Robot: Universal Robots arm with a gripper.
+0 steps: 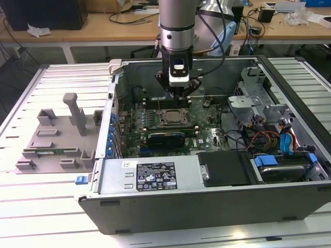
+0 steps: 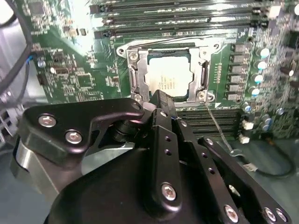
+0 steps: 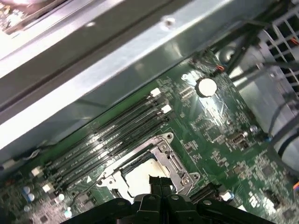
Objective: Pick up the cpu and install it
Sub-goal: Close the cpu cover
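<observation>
Exterior view overhead; wrist views share socket.

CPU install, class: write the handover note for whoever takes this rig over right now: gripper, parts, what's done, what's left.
Gripper: shut, nothing in it, hovering just above the socket inside the open computer case.
CPU: lying in the socket's metal frame on the motherboard.
Done: CPU picked up and placed in the socket.
Left: confirm seating; the pictures cannot show it.

- No text can be read anywhere.
- A black label on the grey metal cover carries white print and symbols, too small to make out.
- Faint markings on the cpu top are illegible.
</observation>
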